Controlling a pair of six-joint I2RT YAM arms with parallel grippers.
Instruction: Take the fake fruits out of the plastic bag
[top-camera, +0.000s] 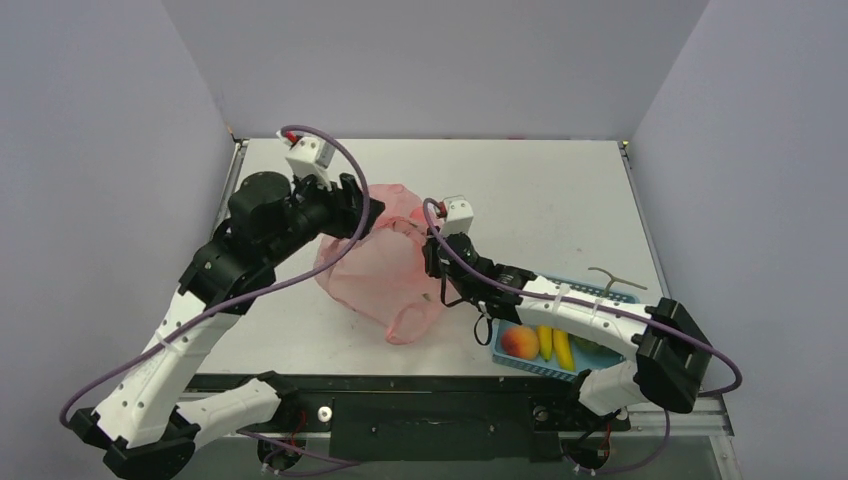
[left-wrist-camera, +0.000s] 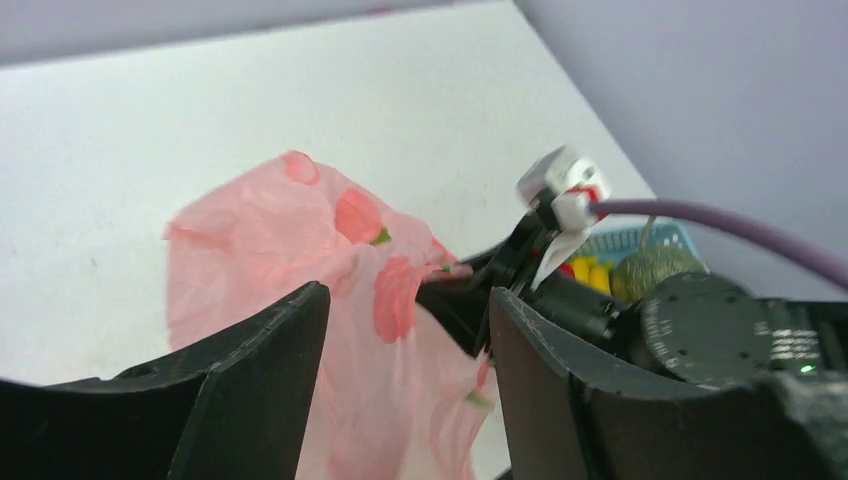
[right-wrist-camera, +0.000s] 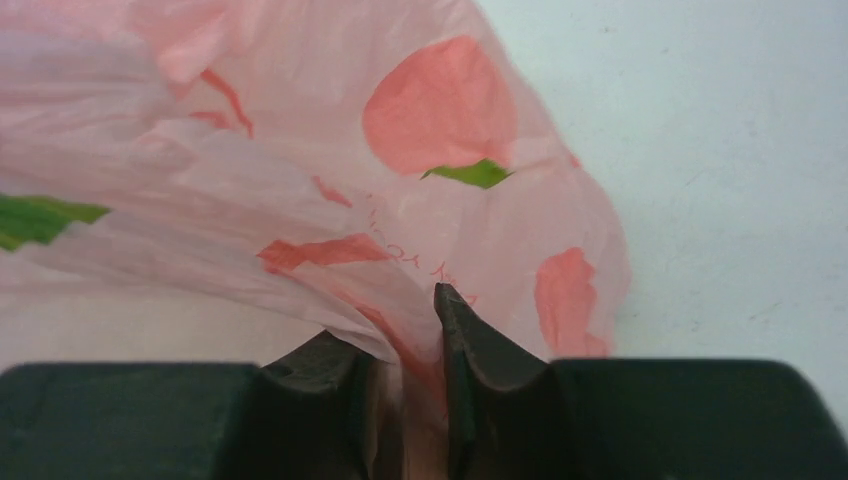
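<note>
The pink plastic bag (top-camera: 375, 268) lies crumpled mid-table. My right gripper (top-camera: 433, 250) is at its right edge, and in the right wrist view it (right-wrist-camera: 395, 322) is shut, pinching a fold of the bag (right-wrist-camera: 300, 150). My left gripper (top-camera: 362, 215) is at the bag's upper left. In the left wrist view its fingers (left-wrist-camera: 408, 300) stand wide apart with bag film (left-wrist-camera: 330, 270) between them. The peach (top-camera: 519, 342) and two bananas (top-camera: 554, 345) lie in the blue basket. The bananas (left-wrist-camera: 592, 275) and the melon (left-wrist-camera: 650, 265) also show in the left wrist view. I cannot see into the bag.
The blue perforated basket (top-camera: 610, 297) stands at the front right, partly under my right arm. The table's near edge runs just below the bag and basket. Grey walls close in the table on three sides.
</note>
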